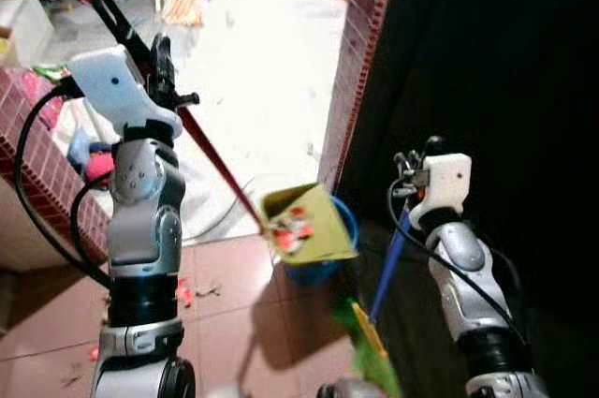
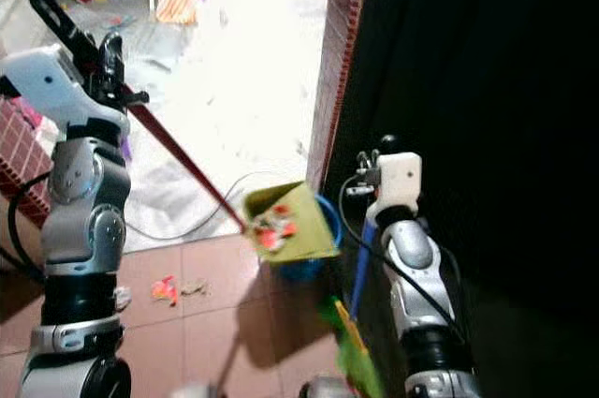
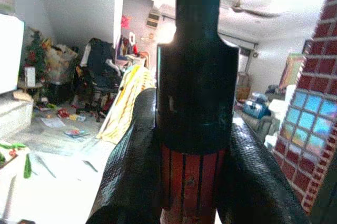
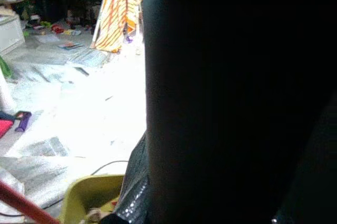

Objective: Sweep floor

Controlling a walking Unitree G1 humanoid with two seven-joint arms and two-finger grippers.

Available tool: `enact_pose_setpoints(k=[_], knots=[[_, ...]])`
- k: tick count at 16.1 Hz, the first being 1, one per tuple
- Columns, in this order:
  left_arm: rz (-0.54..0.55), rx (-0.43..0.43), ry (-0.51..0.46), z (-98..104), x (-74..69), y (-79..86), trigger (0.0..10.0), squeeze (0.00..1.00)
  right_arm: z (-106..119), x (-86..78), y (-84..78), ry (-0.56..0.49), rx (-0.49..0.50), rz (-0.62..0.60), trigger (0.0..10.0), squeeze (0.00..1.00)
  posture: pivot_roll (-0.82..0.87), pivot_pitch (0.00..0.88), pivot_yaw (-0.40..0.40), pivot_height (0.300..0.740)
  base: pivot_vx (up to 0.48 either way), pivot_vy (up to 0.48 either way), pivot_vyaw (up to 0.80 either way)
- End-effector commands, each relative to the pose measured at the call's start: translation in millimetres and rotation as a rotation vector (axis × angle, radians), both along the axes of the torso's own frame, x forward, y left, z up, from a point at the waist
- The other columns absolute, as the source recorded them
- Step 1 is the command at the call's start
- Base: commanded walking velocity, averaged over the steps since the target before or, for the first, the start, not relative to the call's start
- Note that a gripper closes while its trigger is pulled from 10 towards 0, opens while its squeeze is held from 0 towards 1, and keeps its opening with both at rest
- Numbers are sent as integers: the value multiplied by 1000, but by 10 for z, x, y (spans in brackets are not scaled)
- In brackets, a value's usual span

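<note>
A cluttered room with a red tiled floor (image 1: 234,276), bright white sunlit ground beyond, and a brick pillar (image 1: 356,61) beside deep shadow. The left gripper (image 3: 189,182) is clamped on the red, black-capped handle (image 1: 211,154) of a yellow-green dustpan (image 1: 309,220), raised and tilted above a blue bin (image 1: 323,267); red scraps lie in the pan. The right gripper (image 1: 412,169) is beside a blue broom (image 1: 386,272) with green bristles, its fingers' grip unclear. Scraps (image 2: 168,287) lie on the tiles.

Both head cameras look down from above at the reddish tiled floor (image 1: 234,276) and yellow-green plastic dustpan (image 1: 307,222); each wrist camera sits close, looking along its own fingers.
</note>
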State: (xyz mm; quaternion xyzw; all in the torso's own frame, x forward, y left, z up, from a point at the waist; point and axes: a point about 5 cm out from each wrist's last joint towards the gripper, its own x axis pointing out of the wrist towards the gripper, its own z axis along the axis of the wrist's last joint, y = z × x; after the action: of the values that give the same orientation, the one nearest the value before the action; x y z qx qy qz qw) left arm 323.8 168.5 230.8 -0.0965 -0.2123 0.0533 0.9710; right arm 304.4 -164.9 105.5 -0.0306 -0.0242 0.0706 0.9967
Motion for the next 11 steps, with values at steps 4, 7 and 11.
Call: enact_pose_setpoints(k=[4, 7, 11], knots=[[30, 75, -92, 154, -40, -4, 10000, 0, 80, 32, 103, -37, 10, 25, 10000, 0, -36, 0, -11, 740, 0, 0, 0], [-33, 177, -100, 82, 7, -241, 10000, 0, 55, 21, 78, -29, 6, 18, 10000, 0, -42, 0, -8, 740, 0, 0, 0], [-100, 270, -133, 15, 20, -503, 10000, 0, 61, 24, 86, -33, 6, 16, 10000, 0, -52, 0, 0, 740, 0, 0, 0]])
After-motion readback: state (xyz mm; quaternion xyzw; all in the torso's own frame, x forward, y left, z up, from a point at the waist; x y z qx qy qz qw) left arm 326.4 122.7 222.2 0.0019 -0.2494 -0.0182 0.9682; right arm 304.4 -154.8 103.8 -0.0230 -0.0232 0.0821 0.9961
